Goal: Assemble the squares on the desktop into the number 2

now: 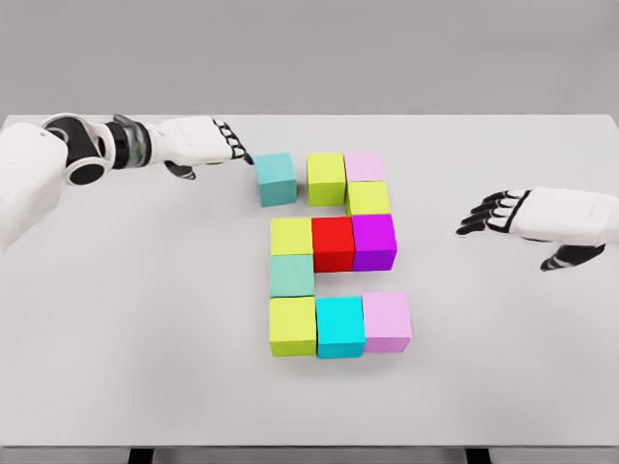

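Blocks form most of a figure 2 at the middle of the bench [116,367]. Top row: teal block [276,178], yellow-green block [327,177], pale pink block [364,165]. A second yellow-green block [368,198] drops from the right end to the middle row of yellow-green [291,236], red block [333,243] and purple block [374,242]. A muted green block [291,275] descends on the left to the bottom row: yellow-green [292,325], cyan block [339,327], pink block [387,321].

Finding: the teal block sits apart from its neighbour by a visible gap and is slightly skewed; all other joints appear closed.

The left hand [198,145] lies at the teal block's left side, fingers extended and together, tips at or very near its upper left corner, gripping nothing. The right hand [527,217] hovers well off to the right, fingers loosely spread, empty.

Judgement: the step in hand is closing that gap. A push rightward along the row, applied flat on the left face rather than the corner, should square the block without turning it or displacing the row.

The figure's long axis runs from the far edge toward the robot, its top away from the robot.
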### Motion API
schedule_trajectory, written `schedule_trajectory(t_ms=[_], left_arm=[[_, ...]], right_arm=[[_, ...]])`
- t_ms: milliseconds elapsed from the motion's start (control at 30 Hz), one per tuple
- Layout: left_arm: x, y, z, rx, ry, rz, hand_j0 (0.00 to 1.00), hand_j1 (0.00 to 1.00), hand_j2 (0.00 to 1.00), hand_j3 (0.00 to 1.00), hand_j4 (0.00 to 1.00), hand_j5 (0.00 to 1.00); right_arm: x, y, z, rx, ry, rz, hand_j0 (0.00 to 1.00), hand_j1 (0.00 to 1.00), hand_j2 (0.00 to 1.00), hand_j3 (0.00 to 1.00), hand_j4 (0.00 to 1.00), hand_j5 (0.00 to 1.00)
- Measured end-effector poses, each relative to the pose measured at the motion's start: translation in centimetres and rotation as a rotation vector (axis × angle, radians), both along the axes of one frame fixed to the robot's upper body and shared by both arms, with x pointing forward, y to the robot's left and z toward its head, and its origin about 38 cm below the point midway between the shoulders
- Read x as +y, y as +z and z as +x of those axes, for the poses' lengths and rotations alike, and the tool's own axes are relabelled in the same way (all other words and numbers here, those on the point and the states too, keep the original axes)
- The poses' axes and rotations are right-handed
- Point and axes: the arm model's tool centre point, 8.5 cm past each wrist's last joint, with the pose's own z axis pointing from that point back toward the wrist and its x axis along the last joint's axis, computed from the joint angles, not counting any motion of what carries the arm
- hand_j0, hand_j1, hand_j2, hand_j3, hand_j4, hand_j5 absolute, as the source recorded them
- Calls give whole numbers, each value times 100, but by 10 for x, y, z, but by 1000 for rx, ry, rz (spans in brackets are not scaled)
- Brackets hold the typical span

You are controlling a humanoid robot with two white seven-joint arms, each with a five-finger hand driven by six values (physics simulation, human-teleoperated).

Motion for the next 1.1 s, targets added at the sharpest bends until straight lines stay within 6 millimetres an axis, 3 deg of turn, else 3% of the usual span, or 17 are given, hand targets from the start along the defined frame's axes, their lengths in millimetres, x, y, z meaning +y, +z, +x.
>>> schedule_trajectory(t_ms=[167,333,400,500,567,667,1100], left_arm=[[-3,0,0,0,-4,-3,89,89,89,89,89,89],[-6,1,0,-1,-10,-6,89,89,89,89,89,89],[-8,1,0,-1,-13,-8,89,89,89,89,89,89],[-10,0,0,-1,-16,-10,90,90,90,90,90,90],[-11,0,0,-1,-17,-10,90,90,90,90,90,90],[-12,1,0,-1,-19,-12,90,90,90,90,90,90],[-7,1,-1,1,-8,-25,90,90,90,90,90,90]], right_arm=[[-21,-5,8,127,-166,419,100,100,100,100,100,100],[-25,-59,-6,247,-276,678,100,100,100,100,100,100],[-24,-63,-2,223,-299,749,100,100,100,100,100,100],[-28,-78,4,190,-350,777,100,100,100,100,100,100],[-33,-100,-5,216,-395,773,100,100,100,100,100,100],[-36,-110,-8,218,-425,789,100,100,100,100,100,100],[-41,-121,-14,217,-468,829,100,100,100,100,100,100]])
